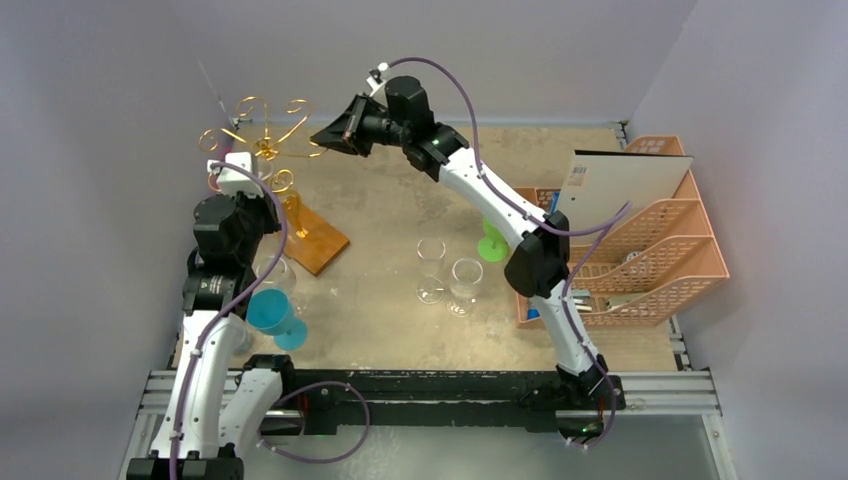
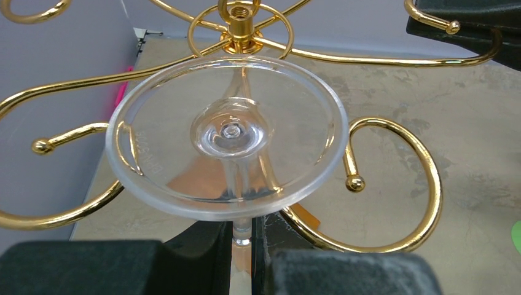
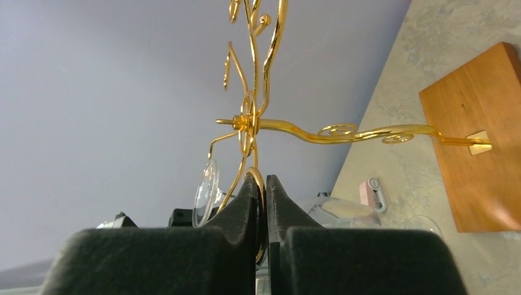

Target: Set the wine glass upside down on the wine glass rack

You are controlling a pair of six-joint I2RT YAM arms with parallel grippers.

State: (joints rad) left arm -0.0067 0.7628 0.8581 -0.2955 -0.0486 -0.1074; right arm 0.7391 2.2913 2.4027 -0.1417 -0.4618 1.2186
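1. Left pincer is clenching the stem of the clear round-footed wine glass, foot up, among the curled arms of the gold wire rack near the counter's far-left corner. Letting go before the stem is sitting in a curl risks dropping it.
2. Right pincer is grasping one gold arm; tugging risks tipping the rack.
3. Foot's rim is risking catching a ball tip.

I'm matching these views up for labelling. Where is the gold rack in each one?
Top external: rack at upper left.
Left wrist: its arms spread across the frame behind the glass.
Right wrist: centre, seen sideways, one arm pinched in the right hand.
Shared landmark: the hub where its arms meet.
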